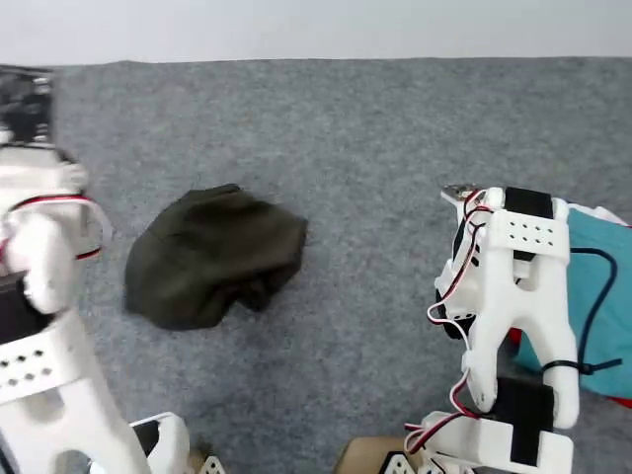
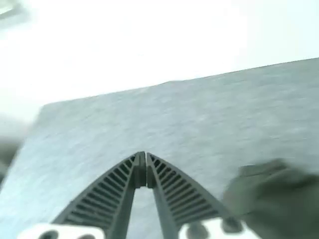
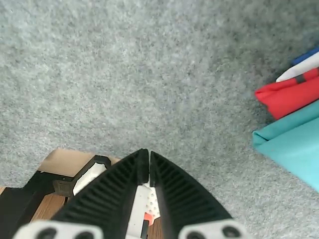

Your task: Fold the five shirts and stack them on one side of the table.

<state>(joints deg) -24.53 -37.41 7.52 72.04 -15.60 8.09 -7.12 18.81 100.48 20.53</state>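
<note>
Grey felt covers the table (image 1: 375, 138). We see a dark olive shirt (image 1: 212, 257) lying crumpled and unfolded left of centre, apart from both arms. A folded teal shirt (image 1: 604, 296) sits at the table's right side, partly hidden behind the right arm (image 1: 513, 296). In the right wrist view a folded red shirt (image 3: 286, 97) touches the teal one, with white and blue edges beyond it. The left hand (image 2: 145, 164) is pressed together and empty, above bare felt near the olive shirt. The right hand (image 3: 149, 162) is also pressed together and empty, over the table's near edge beside the stack.
</note>
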